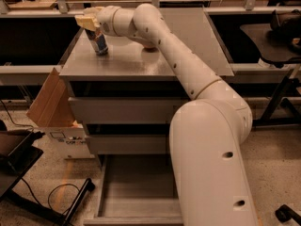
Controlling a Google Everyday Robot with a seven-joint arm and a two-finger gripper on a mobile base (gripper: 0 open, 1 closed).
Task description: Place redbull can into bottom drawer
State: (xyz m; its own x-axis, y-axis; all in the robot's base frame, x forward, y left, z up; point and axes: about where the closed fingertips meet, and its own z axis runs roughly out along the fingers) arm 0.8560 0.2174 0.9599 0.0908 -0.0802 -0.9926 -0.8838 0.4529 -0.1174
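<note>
Now end effector point(89, 22) clamped on redbull can point(100, 44) atop cabinet point(117, 64); label unreadable; bottom drawer point(136, 185) open.

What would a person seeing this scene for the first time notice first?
The big white robot arm dominates the view, reaching from the lower right across the grey cabinet top. Its gripper is at the top of the redbull can, which leans to the left near the cabinet's far left corner. Below, the bottom drawer is pulled open.
</note>
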